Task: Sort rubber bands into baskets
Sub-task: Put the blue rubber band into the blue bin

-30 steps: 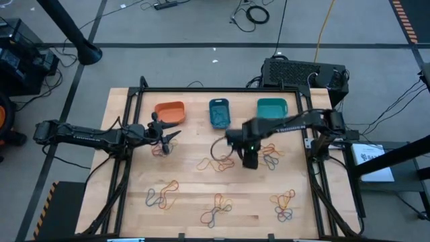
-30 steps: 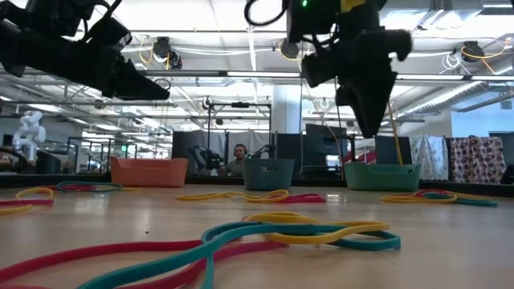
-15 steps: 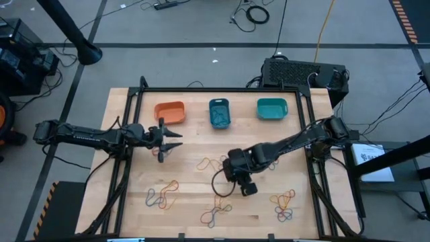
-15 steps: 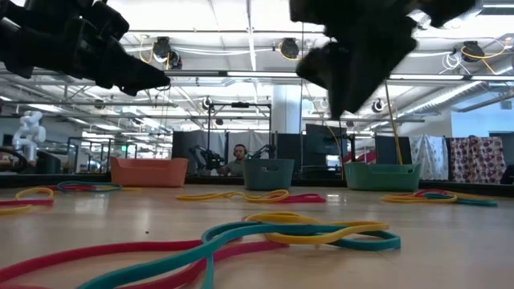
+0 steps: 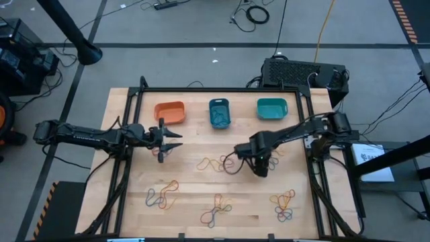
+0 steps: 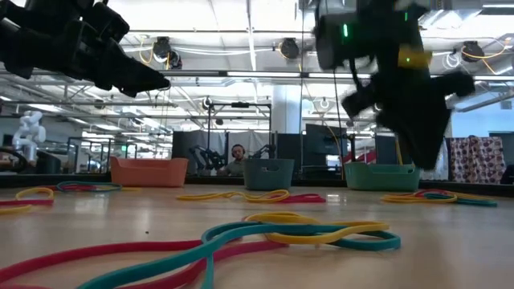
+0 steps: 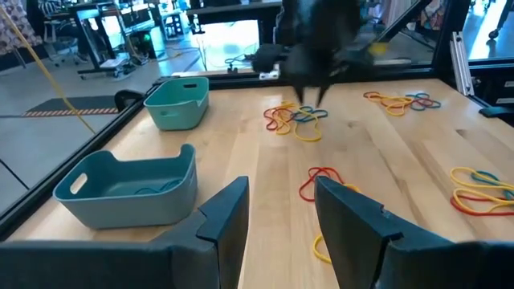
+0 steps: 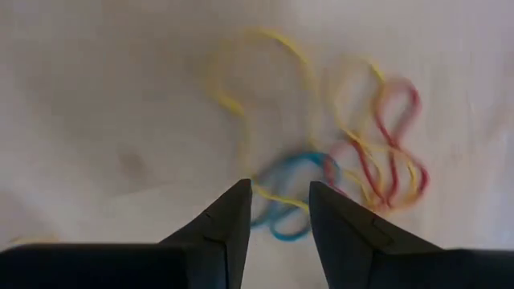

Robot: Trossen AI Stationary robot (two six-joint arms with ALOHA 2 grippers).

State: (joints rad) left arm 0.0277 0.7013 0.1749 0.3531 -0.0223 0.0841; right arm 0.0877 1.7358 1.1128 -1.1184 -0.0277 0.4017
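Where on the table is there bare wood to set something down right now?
Bare wood lies along the back edge between the orange basket, blue basket and teal basket, and in front of the left gripper. It is crowded around the right gripper, over rubber bands, and along the front edge.

Both arms are matte black, built of slim tubular links with chunkier joint housings. The left end effector [image 5: 168, 139] ends in two dark, wedge-shaped fingers [image 7: 225, 221] with flat inner faces and angular edges. The right end effector [image 5: 261, 168] carries the same paired black fingers [image 8: 229, 221]. A thin black cable [image 5: 232, 163] loops beside the right wrist, whose housing shows small green indicator lights [image 6: 347, 30].
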